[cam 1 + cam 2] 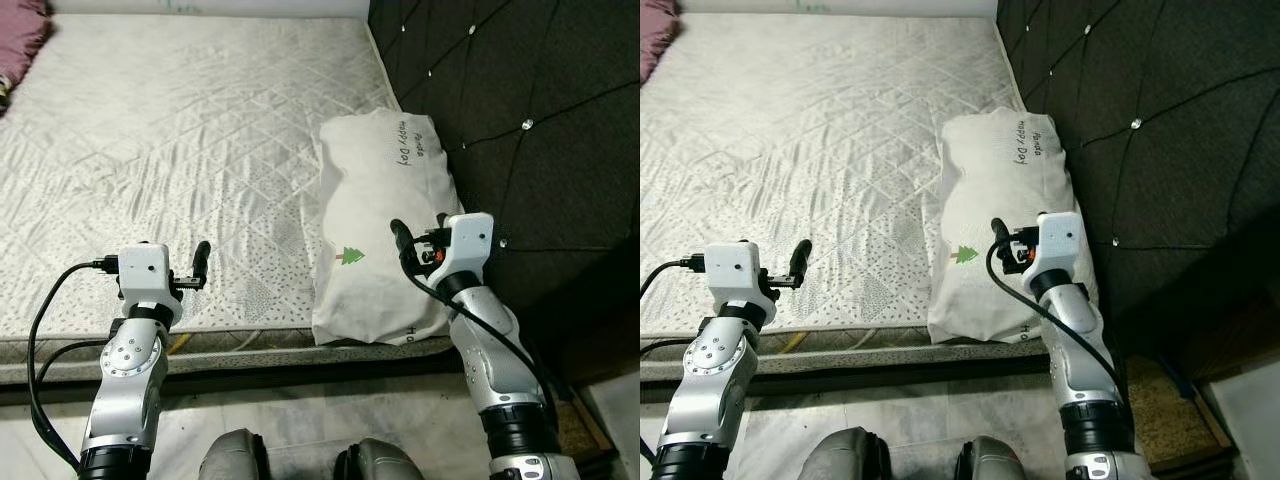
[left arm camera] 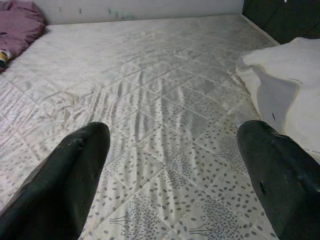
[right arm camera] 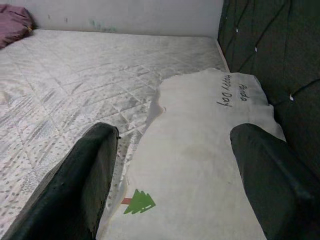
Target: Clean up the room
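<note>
Pillow (image 1: 385,225) — white, green tree print, lying on the quilted mattress (image 1: 180,150) against the dark tufted headboard (image 1: 520,130). Right gripper (image 3: 170,180) raised over its near end, fingers spread wide, not touching. Left gripper (image 2: 172,165) held level above bare mattress near the front edge, fingers likewise spread apart. Purple cloth (image 2: 20,25) bunched at the far corner — well apart from both arms.

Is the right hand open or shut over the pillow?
Open: the right hand has its two black fingers spread wide above the white pillow.
</note>
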Controlling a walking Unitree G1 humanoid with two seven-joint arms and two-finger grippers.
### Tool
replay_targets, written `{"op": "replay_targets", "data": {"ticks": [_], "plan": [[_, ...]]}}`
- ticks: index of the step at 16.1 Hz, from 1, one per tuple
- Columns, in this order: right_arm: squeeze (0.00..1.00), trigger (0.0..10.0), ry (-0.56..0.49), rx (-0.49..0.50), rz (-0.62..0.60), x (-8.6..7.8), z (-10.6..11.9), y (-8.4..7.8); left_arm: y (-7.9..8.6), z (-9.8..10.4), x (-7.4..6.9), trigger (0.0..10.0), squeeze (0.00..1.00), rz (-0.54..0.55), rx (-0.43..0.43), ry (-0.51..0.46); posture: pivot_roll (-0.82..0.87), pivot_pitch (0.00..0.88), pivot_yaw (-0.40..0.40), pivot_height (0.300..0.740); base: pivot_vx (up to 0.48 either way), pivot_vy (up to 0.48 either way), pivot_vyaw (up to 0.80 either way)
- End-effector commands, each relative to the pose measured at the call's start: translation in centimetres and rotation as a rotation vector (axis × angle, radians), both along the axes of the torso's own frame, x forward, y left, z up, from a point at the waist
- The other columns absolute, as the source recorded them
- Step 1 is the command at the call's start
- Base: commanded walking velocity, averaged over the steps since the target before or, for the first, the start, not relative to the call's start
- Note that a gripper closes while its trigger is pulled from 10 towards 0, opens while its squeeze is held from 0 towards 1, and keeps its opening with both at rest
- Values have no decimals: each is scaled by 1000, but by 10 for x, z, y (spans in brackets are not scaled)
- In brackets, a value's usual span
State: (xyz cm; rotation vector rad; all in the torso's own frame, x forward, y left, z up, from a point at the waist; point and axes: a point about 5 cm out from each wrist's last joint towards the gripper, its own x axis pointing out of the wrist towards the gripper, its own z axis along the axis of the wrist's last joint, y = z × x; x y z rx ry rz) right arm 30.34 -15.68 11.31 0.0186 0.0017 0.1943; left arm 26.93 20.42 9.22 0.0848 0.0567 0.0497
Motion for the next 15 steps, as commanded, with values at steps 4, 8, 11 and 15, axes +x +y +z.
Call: {"op": "replay_targets", "data": {"ticks": [4,8,11,15], "plan": [[0,10000,0,-17,-2,-1,2,1,1,-4,-3,10000,0,-5,-4,12,19,69,-54,740,0,0,0],[0,10000,0,-24,-4,0,2,0,0,-3,-2,10000,0,-16,0,2,20,63,-54,740,0,0,0],[0,10000,-2,-26,-1,1,2,1,-1,-1,-1,10000,0,-36,-3,-12,22,57,-54,740,345,0,0],[0,10000,-3,-33,-1,1,2,1,-2,-2,-2,10000,0,-43,-3,-12,21,58,-55,740,421,0,0]]}}
